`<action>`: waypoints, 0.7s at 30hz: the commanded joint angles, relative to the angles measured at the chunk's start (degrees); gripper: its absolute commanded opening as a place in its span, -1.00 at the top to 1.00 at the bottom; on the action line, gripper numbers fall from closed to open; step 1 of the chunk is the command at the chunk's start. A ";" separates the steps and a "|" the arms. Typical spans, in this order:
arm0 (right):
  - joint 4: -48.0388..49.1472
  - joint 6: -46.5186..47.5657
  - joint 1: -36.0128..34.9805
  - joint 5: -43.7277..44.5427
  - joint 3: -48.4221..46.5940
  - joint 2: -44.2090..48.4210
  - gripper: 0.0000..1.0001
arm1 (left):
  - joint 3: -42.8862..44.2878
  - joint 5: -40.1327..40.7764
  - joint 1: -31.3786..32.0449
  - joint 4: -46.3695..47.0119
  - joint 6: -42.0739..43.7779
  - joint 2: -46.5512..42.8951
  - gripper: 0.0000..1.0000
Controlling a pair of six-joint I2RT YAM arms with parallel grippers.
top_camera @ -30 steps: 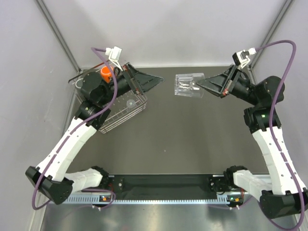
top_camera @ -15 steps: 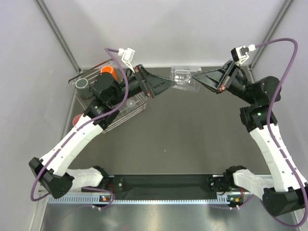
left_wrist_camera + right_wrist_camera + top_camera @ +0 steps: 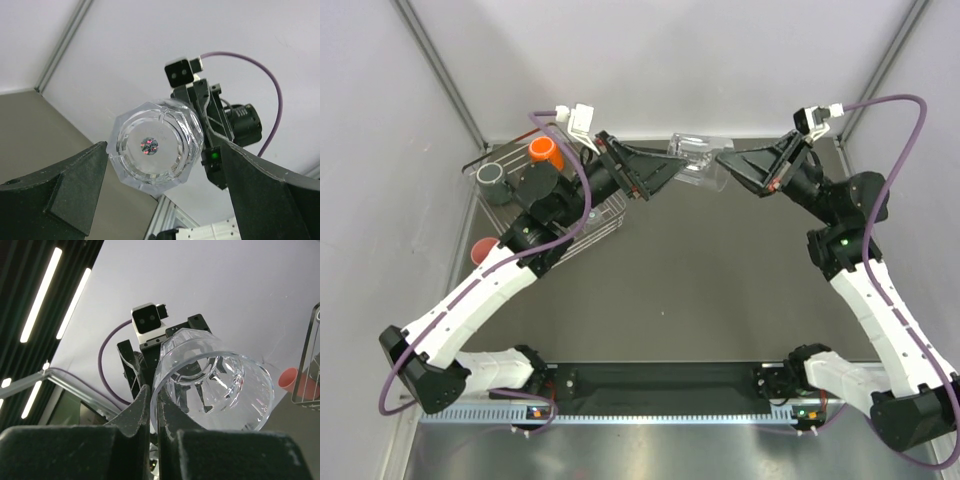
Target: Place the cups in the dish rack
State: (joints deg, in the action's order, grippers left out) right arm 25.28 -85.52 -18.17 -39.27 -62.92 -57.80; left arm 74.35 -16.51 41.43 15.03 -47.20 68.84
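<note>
My right gripper (image 3: 725, 160) (image 3: 154, 390) is shut on the rim of a clear tumbler (image 3: 695, 162) (image 3: 215, 385) and holds it on its side in the air at the back centre. My left gripper (image 3: 665, 172) (image 3: 162, 150) is open, a finger on each side of the tumbler's base (image 3: 155, 145), not touching it. The wire dish rack (image 3: 558, 250) sits at the back left, partly under my left arm. The orange mug (image 3: 545, 152) and the dark grey cup (image 3: 491, 178) stand at its far-left end. The second tumbler is in the rack, beside my left arm.
A small red cup (image 3: 480, 247) stands left of the rack by the side wall; it shows pink in the right wrist view (image 3: 289, 378). A clear tray edge (image 3: 480, 163) lies behind the grey cup. White enclosure walls stand close at the back and sides.
My right gripper has carried the tumbler left and toward the back wall. My left gripper has swung right, away from the rack, to the tumbler's base.
</note>
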 commanded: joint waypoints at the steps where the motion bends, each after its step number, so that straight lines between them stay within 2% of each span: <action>1: 8.29 -3.16 -1.07 2.61 0.77 0.94 1.00 | -0.34 2.45 0.49 6.15 0.71 -1.43 -0.96; 16: 11.28 -4.05 -3.97 4.11 0.42 -1.26 1.00 | 0.18 1.92 1.20 6.68 1.06 -0.64 -0.88; 19: 11.20 -3.96 -4.06 4.46 1.04 -1.09 1.00 | 0.36 1.57 1.11 6.68 0.97 -0.46 -0.70; 21: 11.28 -3.96 -4.15 4.37 1.13 -1.26 1.00 | 0.71 1.13 1.11 6.68 0.62 -0.11 -0.51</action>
State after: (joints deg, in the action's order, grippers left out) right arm 32.16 -89.60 -21.28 -36.27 -61.39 -59.42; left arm 74.24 -13.78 42.17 17.96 -46.50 68.88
